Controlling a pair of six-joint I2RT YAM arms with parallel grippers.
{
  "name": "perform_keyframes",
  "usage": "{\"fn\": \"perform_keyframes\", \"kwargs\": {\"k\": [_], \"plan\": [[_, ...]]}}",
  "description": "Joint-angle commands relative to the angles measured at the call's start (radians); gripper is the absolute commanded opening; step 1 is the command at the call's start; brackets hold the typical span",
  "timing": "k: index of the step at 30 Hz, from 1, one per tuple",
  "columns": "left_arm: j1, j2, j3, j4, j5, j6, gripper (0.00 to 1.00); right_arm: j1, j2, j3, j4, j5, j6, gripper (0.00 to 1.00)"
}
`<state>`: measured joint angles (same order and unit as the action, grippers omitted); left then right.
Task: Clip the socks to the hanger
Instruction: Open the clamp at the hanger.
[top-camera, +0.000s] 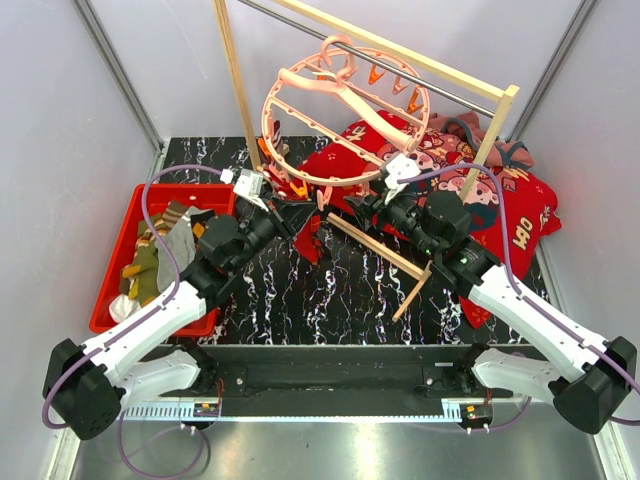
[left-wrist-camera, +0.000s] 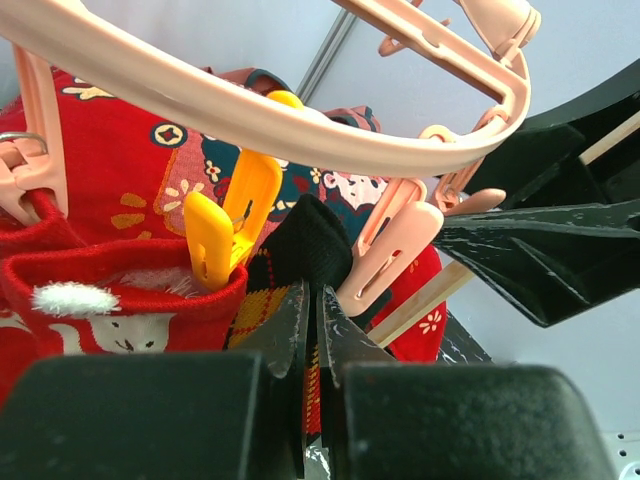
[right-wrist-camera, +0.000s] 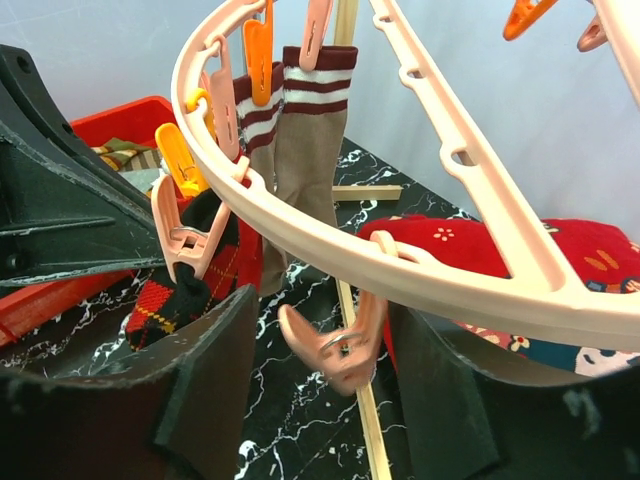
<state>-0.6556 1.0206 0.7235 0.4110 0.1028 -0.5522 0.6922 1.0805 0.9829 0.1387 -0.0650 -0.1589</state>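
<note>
The salmon-pink ring hanger (top-camera: 340, 110) hangs from the wooden rack. My left gripper (top-camera: 298, 213) is shut on a dark argyle sock (left-wrist-camera: 312, 240) and holds its black cuff up under the ring (left-wrist-camera: 300, 125), against a pink clip (left-wrist-camera: 392, 248). In the right wrist view that clip (right-wrist-camera: 185, 238) seems to bite the cuff of the argyle sock (right-wrist-camera: 180, 295). My right gripper (right-wrist-camera: 320, 305) is open, with its fingers on either side of an empty pink clip (right-wrist-camera: 340, 348). Two brown striped socks (right-wrist-camera: 310, 120) hang clipped. A red sock (left-wrist-camera: 110, 300) hangs from a yellow clip (left-wrist-camera: 228, 220).
A red tray (top-camera: 118, 255) at the left holds more socks (top-camera: 160, 250). The big red cartoon cloth (top-camera: 500, 200) lies at the back right. The pale wooden rack frame (top-camera: 232, 70) stands behind, and its low bar (top-camera: 385, 252) crosses the black marble table.
</note>
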Motion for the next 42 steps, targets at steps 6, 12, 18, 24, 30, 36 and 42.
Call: {"fn": "perform_keyframes", "kwargs": {"k": [6, 12, 18, 24, 30, 36, 42], "plan": [[0.005, -0.031, 0.06, 0.014, 0.009, 0.035, 0.03, -0.008, -0.004, -0.013, 0.114, -0.025, 0.038, 0.49], [0.013, -0.024, 0.073, -0.006, 0.015, 0.047, 0.02, -0.006, -0.027, 0.007, 0.072, -0.05, 0.058, 0.36], [0.024, -0.016, 0.093, -0.04, 0.009, 0.075, 0.02, -0.006, -0.027, 0.039, 0.019, -0.075, 0.119, 0.22], [0.042, -0.011, 0.122, -0.093, -0.002, 0.124, 0.06, -0.008, -0.014, 0.076, -0.025, -0.052, 0.276, 0.06], [0.045, -0.037, 0.128, -0.13, -0.017, 0.159, 0.2, -0.008, 0.015, 0.1, -0.062, -0.012, 0.452, 0.0], [0.047, -0.108, 0.142, -0.236, -0.055, 0.212, 0.52, -0.006, 0.038, 0.111, -0.077, 0.01, 0.51, 0.0], [0.05, -0.188, 0.211, -0.487, -0.29, 0.281, 0.89, -0.008, 0.045, 0.115, -0.086, 0.025, 0.518, 0.0]]}}
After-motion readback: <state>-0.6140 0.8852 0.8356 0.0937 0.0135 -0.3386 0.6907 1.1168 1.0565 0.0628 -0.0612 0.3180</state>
